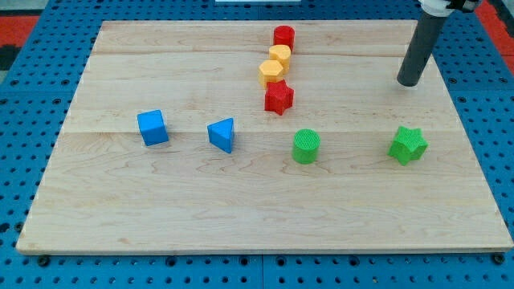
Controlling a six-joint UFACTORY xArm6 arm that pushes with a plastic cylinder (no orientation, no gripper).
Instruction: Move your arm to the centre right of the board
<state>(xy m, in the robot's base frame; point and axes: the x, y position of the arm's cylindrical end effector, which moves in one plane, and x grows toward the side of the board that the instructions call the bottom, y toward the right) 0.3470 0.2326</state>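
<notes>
Currently the tip (pixel 409 83) rests on the counter's (pixel 144 217) upper right, above the green star (pixel 408 145). Centre right lies just toward the view's bottom; no fingers exist to judge.

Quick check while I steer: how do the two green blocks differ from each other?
The green cylinder is round with a flat circular top; the green star has pointed arms. The green cylinder sits near the board's middle, below the red star; the green star sits toward the view's right. My tip is above the green star, well apart from it, and farther from the green cylinder. Both share the same green and lie roughly level in one row.
</notes>
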